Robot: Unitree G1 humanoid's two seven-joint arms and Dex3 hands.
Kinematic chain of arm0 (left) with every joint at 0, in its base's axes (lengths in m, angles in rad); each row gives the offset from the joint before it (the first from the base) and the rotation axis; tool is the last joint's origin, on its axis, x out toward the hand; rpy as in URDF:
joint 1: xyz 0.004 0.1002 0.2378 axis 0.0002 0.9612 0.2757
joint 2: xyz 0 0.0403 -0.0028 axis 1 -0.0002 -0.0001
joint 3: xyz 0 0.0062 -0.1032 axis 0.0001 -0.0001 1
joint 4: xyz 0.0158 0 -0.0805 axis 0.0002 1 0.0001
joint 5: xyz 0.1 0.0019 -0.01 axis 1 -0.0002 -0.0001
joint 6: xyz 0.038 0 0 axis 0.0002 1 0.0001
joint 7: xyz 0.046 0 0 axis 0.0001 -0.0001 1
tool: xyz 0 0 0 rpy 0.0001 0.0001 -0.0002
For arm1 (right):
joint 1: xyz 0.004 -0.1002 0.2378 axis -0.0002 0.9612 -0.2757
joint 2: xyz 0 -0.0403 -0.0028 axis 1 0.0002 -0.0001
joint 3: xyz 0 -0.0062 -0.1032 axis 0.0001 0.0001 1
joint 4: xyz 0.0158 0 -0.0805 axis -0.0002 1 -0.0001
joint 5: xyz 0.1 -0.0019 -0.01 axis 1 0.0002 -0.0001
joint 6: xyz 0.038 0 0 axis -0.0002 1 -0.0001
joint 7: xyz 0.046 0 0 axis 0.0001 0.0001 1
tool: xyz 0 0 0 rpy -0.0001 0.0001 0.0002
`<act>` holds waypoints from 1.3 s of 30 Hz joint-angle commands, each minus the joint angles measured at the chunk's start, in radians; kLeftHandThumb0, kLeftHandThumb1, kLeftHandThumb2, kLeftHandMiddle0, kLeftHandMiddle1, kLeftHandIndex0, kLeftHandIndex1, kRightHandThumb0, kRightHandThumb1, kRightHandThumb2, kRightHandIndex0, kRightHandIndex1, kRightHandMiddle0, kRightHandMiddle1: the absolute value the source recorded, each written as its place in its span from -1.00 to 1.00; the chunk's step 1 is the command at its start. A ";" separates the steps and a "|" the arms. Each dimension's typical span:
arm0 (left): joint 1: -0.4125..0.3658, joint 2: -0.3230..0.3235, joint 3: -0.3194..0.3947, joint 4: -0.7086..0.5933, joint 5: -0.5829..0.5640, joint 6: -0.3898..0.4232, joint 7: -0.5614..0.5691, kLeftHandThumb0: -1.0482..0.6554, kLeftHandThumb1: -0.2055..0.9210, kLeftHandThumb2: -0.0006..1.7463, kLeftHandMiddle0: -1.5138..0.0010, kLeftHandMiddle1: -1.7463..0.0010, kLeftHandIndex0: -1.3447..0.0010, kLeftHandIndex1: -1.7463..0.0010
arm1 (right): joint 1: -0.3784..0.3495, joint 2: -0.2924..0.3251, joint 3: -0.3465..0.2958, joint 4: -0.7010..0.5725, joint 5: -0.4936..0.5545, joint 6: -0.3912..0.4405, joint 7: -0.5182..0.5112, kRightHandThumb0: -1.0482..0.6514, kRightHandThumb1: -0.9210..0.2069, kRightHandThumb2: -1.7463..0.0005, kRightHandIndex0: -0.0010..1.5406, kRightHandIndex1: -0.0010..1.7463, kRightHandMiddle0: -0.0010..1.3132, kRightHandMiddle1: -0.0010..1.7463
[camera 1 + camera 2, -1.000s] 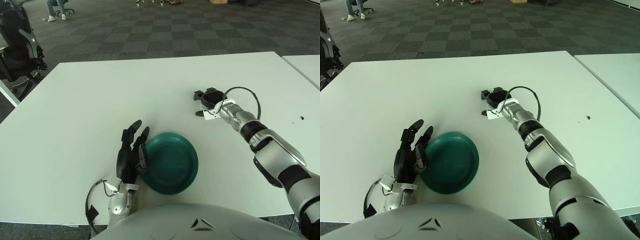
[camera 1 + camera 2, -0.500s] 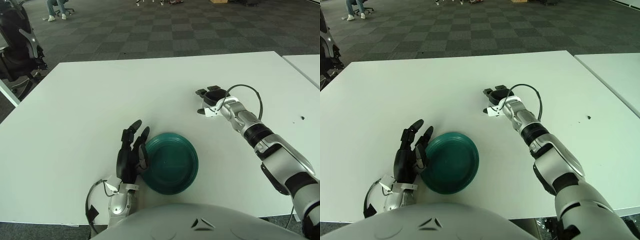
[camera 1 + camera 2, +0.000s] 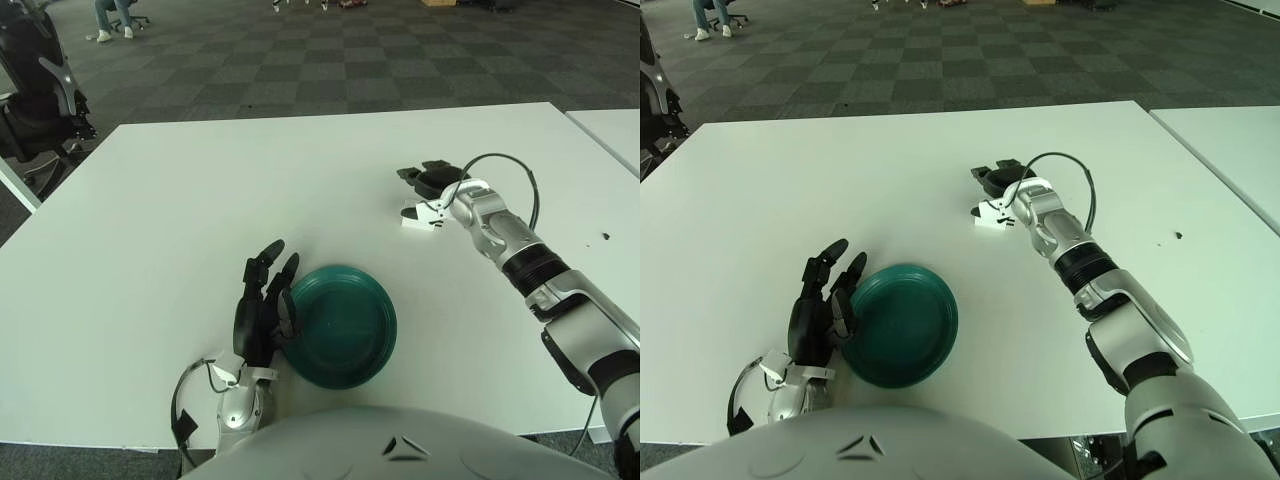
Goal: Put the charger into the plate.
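Note:
A dark green plate sits near the table's front edge. The small white charger is at the table's middle right, up and to the right of the plate. My right hand is over it, black fingers open beyond it and thumb low at its left end, not gripping it. The charger lies on the table. A black cable loop arcs over that wrist. My left hand shows against the plate's left rim, fingers relaxed and holding nothing.
The white table ends near my body at the front. A second white table stands at the right across a gap. A black office chair is off the far-left corner. A small dark mark lies near the right edge.
My right hand has shifted slightly right and away from me, and the charger has stayed on the table. The left hand and the plate have not moved.

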 commanded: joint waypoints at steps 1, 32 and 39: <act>-0.046 -0.043 0.008 0.125 -0.001 0.022 0.014 -0.94 1.00 0.05 0.28 1.00 0.84 -0.06 | 0.014 -0.034 -0.026 -0.065 0.001 0.014 0.053 -1.00 -1.00 0.00 -1.00 -1.00 -1.00 -1.00; -0.057 -0.035 0.011 0.151 0.037 -0.002 0.032 -0.82 1.00 0.06 0.43 1.00 1.00 0.04 | 0.033 -0.015 -0.007 0.068 -0.062 0.098 0.099 -1.00 -1.00 0.09 -1.00 -1.00 -1.00 -1.00; -0.050 -0.034 0.004 0.143 0.060 0.004 0.048 -0.77 1.00 0.06 0.44 0.99 1.00 0.13 | 0.049 -0.001 -0.012 0.071 -0.048 0.123 0.080 -1.00 -1.00 0.16 -1.00 -1.00 -1.00 -1.00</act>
